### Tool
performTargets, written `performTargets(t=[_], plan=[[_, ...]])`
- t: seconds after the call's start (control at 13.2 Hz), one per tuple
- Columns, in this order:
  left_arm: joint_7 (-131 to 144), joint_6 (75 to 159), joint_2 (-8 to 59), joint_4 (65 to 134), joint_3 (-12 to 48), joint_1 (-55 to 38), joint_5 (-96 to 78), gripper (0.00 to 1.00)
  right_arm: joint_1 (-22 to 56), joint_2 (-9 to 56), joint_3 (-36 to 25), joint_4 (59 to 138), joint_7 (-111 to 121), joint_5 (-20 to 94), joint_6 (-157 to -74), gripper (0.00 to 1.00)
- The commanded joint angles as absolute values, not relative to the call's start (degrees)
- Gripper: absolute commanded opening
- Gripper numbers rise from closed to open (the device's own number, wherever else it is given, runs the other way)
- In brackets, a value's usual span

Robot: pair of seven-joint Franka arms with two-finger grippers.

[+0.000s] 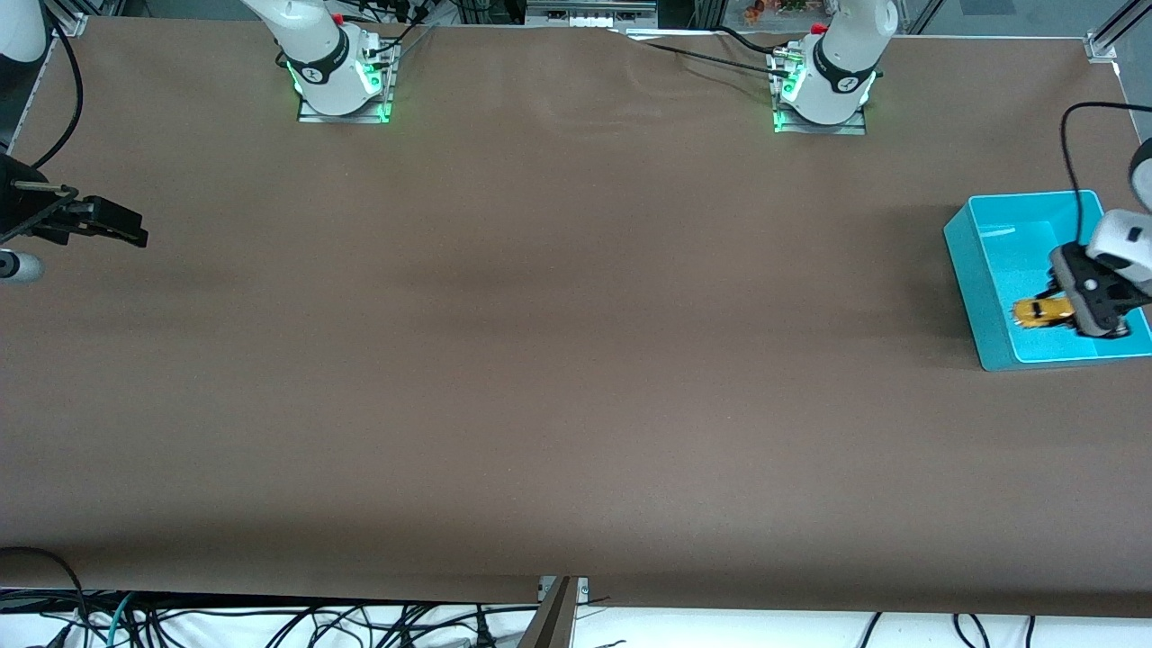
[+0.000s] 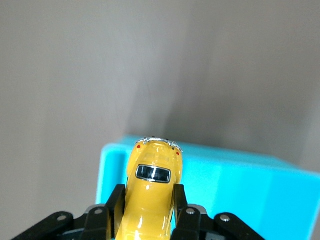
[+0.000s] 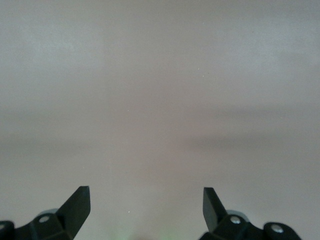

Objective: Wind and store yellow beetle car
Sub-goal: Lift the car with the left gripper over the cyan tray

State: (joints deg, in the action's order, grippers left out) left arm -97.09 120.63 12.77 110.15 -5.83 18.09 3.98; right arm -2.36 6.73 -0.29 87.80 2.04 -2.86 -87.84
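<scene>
A brown bench (image 1: 540,360) spans the scene. At nine o'clock, over its right-arm end, the right gripper (image 1: 121,225) waits — fingers spread wide, holding nothing. At three o'clock, the left gripper (image 1: 1071,310) hangs over the blue bin (image 1: 976,270) — clamped on the yellow beetle car (image 1: 1042,311).
</scene>
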Motion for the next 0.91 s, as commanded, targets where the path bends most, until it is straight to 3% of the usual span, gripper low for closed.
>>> performTargets(t=[0.0, 0.45, 0.83], plan=[[-102.0, 121.1, 10.9, 114.7, -5.2, 23.3, 5.4, 0.00, -1.6, 6.2, -1.1, 88.1, 1.8, -2.4, -87.6, 1.00], [-102.2, 129.8, 12.4, 124.5, -5.2, 27.9, 8.6, 0.00, -1.7, 6.2, -1.1, 87.6, 2.1, -2.5, -87.9, 1.00], [-102.2, 133.6, 19.3, 125.1, -5.2, 28.6, 8.6, 0.00, -1.7, 6.5, -1.1, 87.5, 2.1, -2.5, -87.9, 1.00]])
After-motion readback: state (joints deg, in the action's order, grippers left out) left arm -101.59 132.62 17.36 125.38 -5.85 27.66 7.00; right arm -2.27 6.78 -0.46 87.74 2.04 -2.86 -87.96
